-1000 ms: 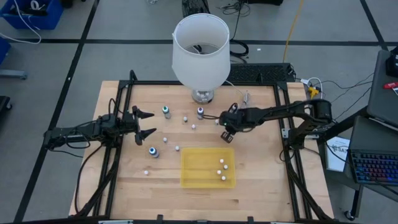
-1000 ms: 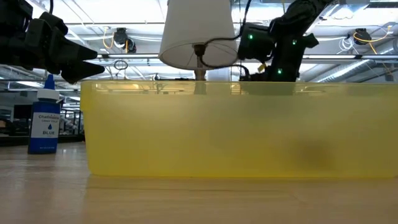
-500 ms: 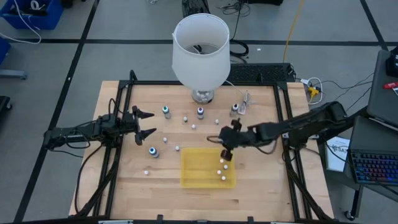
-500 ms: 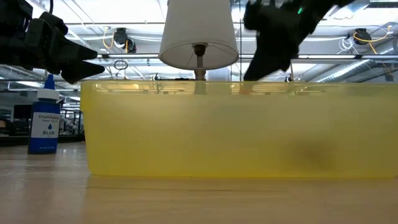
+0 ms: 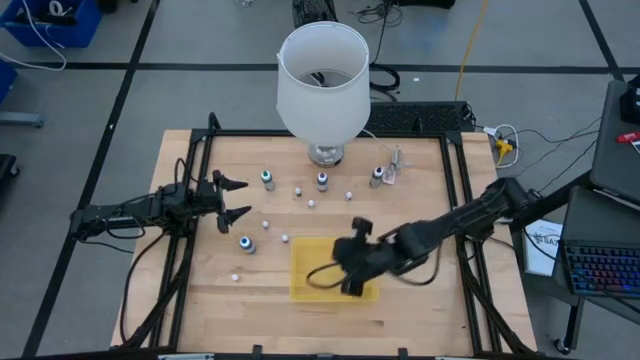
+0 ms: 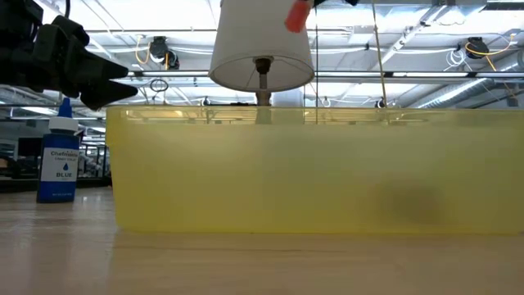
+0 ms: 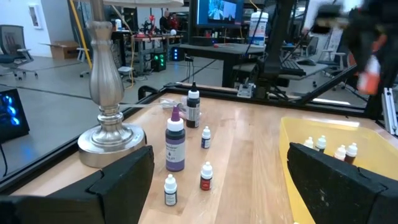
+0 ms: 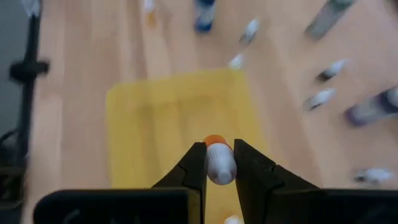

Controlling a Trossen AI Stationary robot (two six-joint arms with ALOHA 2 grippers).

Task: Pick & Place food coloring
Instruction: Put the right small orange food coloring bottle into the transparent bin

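Right gripper point(image 8: 219, 163), clamped on a small orange-bodied bottle point(image 8: 218, 160) above the yellow bin point(image 8: 155, 118); releasing from this height risks a bounce-out. Left gripper point(image 5: 232, 198) spread apart near the tabletop's left edge.

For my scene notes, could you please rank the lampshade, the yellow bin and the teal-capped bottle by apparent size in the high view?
1. lampshade, plainly largest, and the shade sits nearer the camera.
2. yellow bin.
3. teal-capped bottle, plainly smallest.

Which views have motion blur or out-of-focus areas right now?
High view: right arm smeared over the yellow bin. Right wrist view: table and bottles streaked, the held bottle sharp. Low view: bin wall soft, blue bottle crisp. Left wrist view: right arm blurred.
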